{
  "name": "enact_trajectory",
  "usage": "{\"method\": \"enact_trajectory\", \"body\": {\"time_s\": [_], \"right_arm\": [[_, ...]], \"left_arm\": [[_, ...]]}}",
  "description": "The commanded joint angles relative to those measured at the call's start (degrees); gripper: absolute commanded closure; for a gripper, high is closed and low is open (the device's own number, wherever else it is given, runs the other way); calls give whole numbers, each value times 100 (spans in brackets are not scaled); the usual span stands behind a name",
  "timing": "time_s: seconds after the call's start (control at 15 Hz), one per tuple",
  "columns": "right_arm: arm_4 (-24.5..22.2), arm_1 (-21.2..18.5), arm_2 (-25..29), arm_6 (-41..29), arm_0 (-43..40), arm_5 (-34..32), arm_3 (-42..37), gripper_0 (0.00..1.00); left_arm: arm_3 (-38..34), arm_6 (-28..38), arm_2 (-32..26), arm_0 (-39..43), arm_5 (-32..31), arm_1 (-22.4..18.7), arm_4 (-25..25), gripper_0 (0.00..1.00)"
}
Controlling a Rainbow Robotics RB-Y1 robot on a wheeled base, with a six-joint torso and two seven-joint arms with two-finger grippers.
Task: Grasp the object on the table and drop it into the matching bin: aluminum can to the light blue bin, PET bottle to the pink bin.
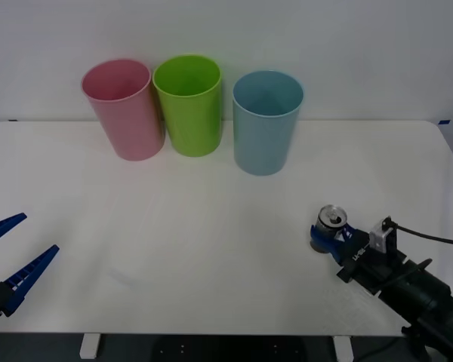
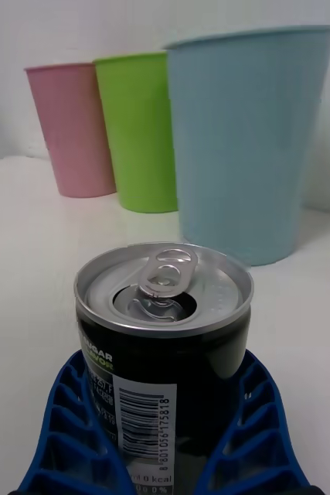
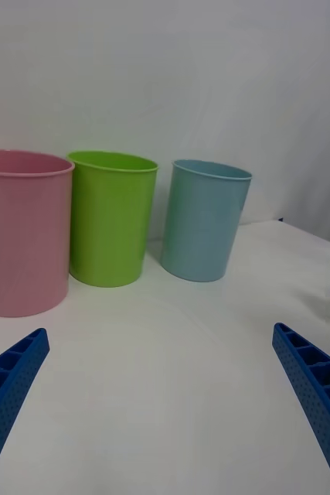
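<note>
A: where's the aluminum can (image 1: 332,224)?
B: upright in the right pincer, just off the tabletop (image 1: 211,226), toward the right end and nearer the front edge than the back. pull-tab top faces up, dark label with a barcode on the side in the right wrist view

A: right pincer (image 1: 326,235) state?
B: blue ribbed fingers (image 2: 72,433) sit on both sides of the can's lower body, pressed against it. reads as clamped on the can. can base looks just off the tabletop

A: left pincer (image 1: 6,256)?
B: spread wide, holding nothing. sits at the front left corner of the tabletop, well apart from the can

A: bins?
B: three in a row along the back edge, all upright, mouths up. pink bin (image 1: 123,109) leftmost, lime green bin (image 1: 189,104) just beside it, nearly touching. light blue bin (image 1: 266,122) to the right of the green one with a small gap, set slightly forward of the other two

A: can vs light blue bin?
B: apart. bin stands behind the can and a bit to its left; right wrist view has it directly past the can top
</note>
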State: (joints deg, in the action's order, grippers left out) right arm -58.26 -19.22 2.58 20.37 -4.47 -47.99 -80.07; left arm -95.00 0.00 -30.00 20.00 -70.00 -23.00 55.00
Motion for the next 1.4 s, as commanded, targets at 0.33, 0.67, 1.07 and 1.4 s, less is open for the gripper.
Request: {"method": "enact_trajectory", "body": {"time_s": [0.33,0.67,1.07,1.4], "right_arm": [[-2,-117,138,-1176,-10,290,-1028,100],[-2,-380,261,-2028,-1,387,-1678,100],[-2,-793,357,-2969,350,413,-2074,100],[-336,-943,331,-3162,1097,510,-1942,100]], "left_arm": [[0,0,0,0,0,0,0,0],[0,0,0,0,0,0,0,0],[0,0,0,0,0,0,0,0],[0,0,0,0,0,0,0,0]]}}
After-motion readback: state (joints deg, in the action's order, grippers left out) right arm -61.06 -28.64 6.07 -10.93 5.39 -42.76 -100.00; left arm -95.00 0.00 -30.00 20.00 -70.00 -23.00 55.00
